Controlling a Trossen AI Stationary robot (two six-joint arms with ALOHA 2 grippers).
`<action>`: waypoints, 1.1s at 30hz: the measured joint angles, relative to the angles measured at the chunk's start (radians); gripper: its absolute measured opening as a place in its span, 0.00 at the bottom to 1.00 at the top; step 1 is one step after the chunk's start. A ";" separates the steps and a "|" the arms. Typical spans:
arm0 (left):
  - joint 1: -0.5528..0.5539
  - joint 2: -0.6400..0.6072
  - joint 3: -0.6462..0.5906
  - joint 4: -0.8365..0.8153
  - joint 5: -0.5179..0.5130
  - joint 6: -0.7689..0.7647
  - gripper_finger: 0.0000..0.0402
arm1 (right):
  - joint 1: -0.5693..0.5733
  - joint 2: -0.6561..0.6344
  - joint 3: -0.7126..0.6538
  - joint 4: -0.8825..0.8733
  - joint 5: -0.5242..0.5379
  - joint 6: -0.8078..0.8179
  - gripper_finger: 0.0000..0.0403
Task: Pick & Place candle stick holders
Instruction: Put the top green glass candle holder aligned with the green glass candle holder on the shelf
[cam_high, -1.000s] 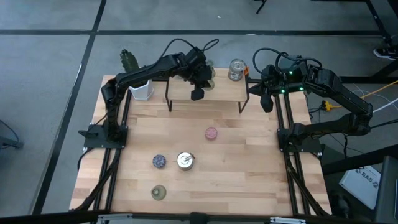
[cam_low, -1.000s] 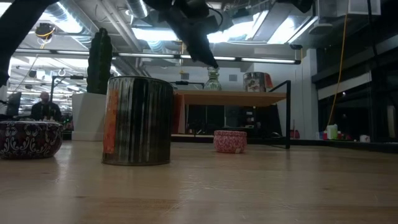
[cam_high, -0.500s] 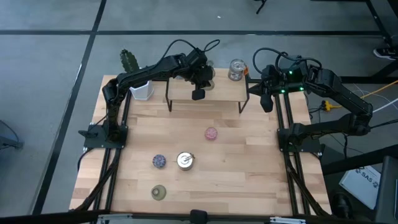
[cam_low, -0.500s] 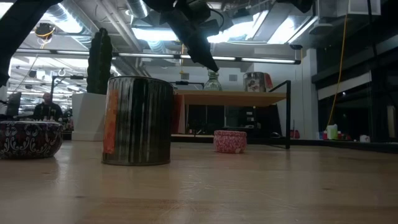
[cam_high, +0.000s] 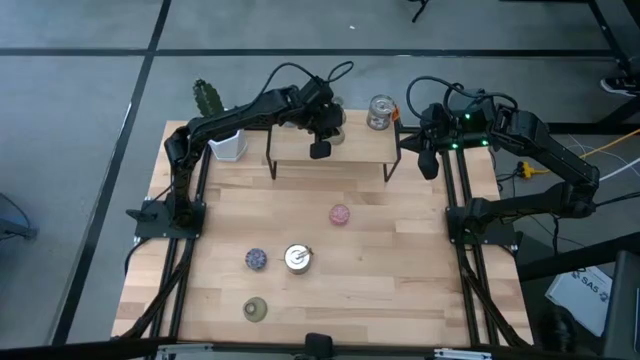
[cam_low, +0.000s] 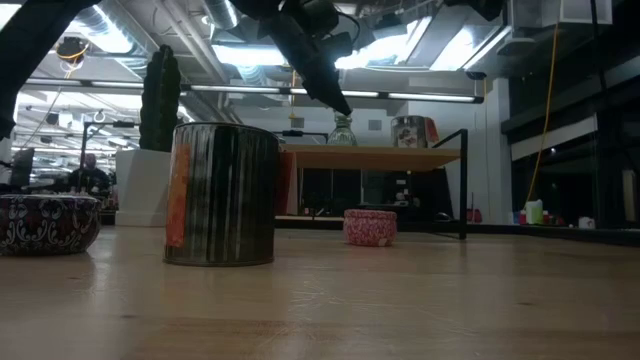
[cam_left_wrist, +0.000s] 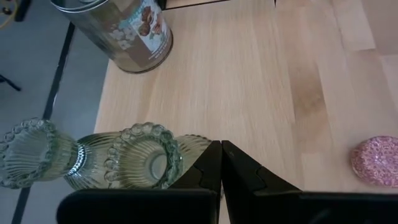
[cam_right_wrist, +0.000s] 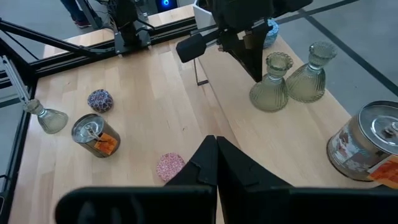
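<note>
Left gripper (cam_high: 319, 150) hovering over the shelf (cam_high: 350, 150) beside two green glass holders (cam_right_wrist: 271, 83), jaws pressed together, right gripper (cam_high: 429, 167) waiting off the shelf's right end, jaws together.

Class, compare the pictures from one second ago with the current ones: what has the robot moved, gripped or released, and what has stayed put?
The left gripper, shut and empty, has shifted slightly back toward the raised wooden shelf, beside the two olive-green ribbed glass candle holders standing there. Nothing was gripped or released. The right gripper stayed at the shelf's end; the pink round holder, silvery cup and speckled holder stayed in place.
</note>
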 joint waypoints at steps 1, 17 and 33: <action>0.000 0.000 0.000 0.000 -0.001 0.001 0.00 | 0.000 0.000 0.000 0.000 0.000 0.000 0.00; 0.000 0.000 0.000 0.022 -0.060 0.001 0.00 | 0.000 0.000 0.000 0.000 0.000 0.000 0.00; 0.000 0.000 0.000 0.021 -0.091 0.000 0.00 | 0.000 0.000 0.000 0.000 0.000 0.000 0.00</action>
